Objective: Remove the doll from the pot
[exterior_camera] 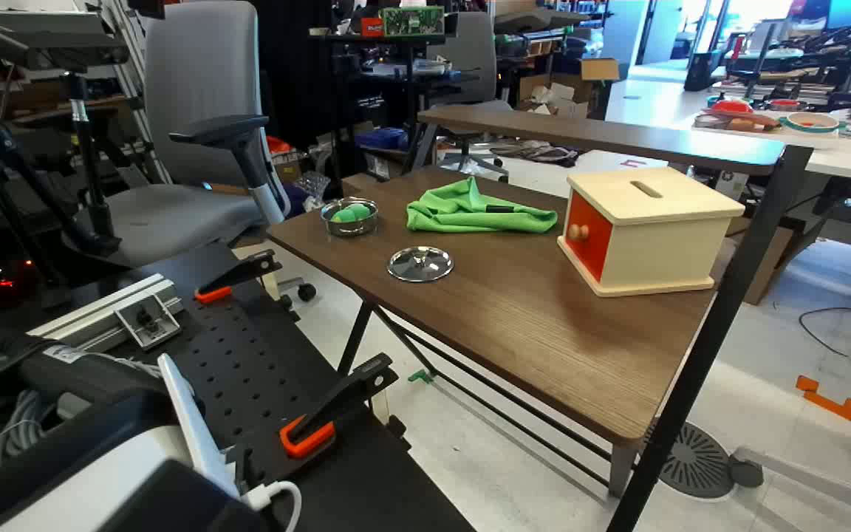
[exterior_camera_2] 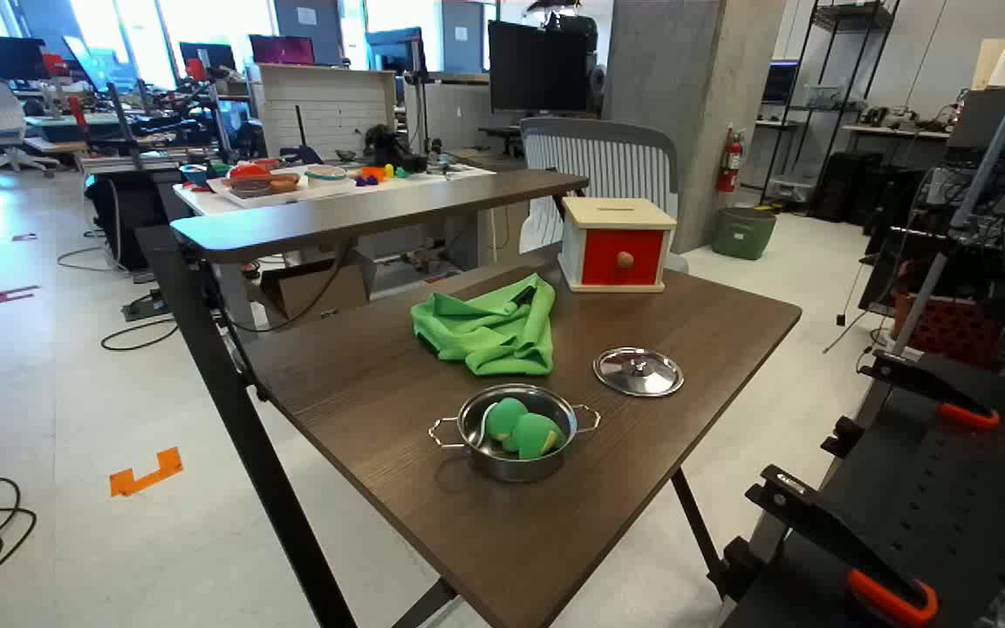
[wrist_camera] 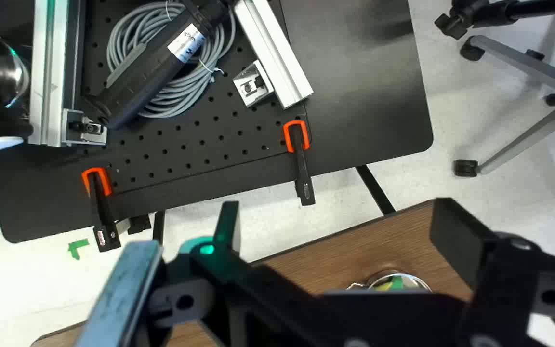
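The small silvery pot (exterior_camera: 352, 228) stands upright on the brown table in both exterior views (exterior_camera_2: 513, 469), with a thin wire handle on each side. The doll (exterior_camera_2: 536, 436) shows as a green, rounded, two-lobed soft item with a little yellow, lying inside the pot; it also shows in an exterior view (exterior_camera: 352, 213). In the wrist view only the pot's far rim (wrist_camera: 408, 274) and a bit of the doll (wrist_camera: 397, 282) show; the gripper body hides the rest. My gripper (wrist_camera: 340, 229) is wide open and empty, high above the table edge, apart from the pot. Neither exterior view shows the gripper.
On the brown table (exterior_camera: 544, 310) lie a silver lid (exterior_camera_2: 638, 372), a green cloth (exterior_camera_2: 494, 336) and a wooden box (exterior_camera: 662, 255) with a red drawer. A raised shelf (exterior_camera: 595, 137) runs along one side. Clamps (wrist_camera: 302, 173) hold the black pegboard table (wrist_camera: 354, 96) opposite.
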`<state>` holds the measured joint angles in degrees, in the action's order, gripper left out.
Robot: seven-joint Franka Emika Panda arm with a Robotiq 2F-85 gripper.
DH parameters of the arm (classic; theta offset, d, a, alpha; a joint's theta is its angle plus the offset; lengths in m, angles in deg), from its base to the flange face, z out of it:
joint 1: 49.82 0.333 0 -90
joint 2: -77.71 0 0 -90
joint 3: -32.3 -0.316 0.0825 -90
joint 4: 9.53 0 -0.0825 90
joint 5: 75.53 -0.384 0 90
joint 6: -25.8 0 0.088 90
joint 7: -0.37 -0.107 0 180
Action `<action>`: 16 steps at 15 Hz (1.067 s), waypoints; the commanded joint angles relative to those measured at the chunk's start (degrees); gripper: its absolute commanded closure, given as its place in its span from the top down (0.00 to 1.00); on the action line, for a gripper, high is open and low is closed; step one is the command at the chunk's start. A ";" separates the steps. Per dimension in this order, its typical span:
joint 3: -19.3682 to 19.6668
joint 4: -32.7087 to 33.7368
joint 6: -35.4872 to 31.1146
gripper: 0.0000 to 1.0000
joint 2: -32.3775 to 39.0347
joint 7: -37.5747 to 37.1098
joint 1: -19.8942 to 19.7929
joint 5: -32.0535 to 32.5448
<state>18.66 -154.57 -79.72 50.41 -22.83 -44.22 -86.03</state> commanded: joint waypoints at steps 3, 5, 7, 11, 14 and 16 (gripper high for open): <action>0.36 0.43 -1.57 1.00 1.02 -0.45 -0.02 0.33; 0.26 0.81 -4.22 1.00 2.36 -1.28 -0.51 0.52; 0.18 1.27 -8.21 1.00 4.31 -2.77 -1.03 0.72; -0.36 2.67 -17.86 1.00 11.37 -6.64 -2.05 2.07; -0.70 3.81 -23.21 1.00 17.31 -9.77 -1.86 4.94; -0.83 4.84 -25.70 1.00 21.58 -12.82 -1.42 8.34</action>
<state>18.60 -152.65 -102.30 65.51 -31.38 -45.59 -81.90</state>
